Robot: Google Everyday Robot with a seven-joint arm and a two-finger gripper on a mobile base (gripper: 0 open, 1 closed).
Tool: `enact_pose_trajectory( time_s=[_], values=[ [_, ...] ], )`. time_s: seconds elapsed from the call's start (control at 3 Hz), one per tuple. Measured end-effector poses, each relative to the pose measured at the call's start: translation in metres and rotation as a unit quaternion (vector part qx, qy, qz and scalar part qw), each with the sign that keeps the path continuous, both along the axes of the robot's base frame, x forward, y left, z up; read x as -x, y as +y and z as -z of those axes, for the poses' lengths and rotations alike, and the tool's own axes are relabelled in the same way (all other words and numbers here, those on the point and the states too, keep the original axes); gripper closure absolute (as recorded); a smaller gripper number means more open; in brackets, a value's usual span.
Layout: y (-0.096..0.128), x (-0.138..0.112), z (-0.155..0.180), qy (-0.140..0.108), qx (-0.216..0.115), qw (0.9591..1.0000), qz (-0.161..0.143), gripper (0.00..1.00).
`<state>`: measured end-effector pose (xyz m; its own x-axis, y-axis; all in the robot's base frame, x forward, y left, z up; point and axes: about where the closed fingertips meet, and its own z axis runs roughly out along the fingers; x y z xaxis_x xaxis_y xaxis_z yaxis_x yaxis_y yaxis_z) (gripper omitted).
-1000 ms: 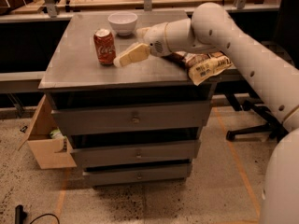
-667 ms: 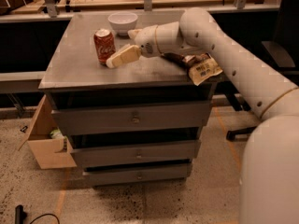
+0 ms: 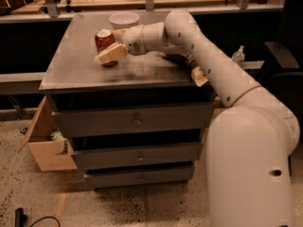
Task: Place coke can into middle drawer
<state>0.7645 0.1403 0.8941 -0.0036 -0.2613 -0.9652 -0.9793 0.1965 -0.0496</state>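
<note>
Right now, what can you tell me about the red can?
The can is small and red with a silvery top, and it looks like metal. It stands upright on the grey cabinet top, toward the back left, near the white bowl. The gripper is right at it and covers its lower front. It is not gripping the can.

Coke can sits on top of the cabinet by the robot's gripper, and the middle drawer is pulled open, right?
No. The middle drawer is shut, not pulled open, as the camera view shows. The coke can does sit on top of the cabinet, with the gripper right beside it.
</note>
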Motion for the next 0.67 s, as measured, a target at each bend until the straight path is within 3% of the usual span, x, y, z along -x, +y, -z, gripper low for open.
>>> enact_pose_trajectory(
  time_s=[0.33,0.67],
  values=[
    [0.015,-0.005,-0.001,-0.004,-0.011,0.9997,-0.022,0.39],
    [0.008,-0.015,-0.003,-0.011,-0.007,0.9999,-0.003,0.69]
  ],
)
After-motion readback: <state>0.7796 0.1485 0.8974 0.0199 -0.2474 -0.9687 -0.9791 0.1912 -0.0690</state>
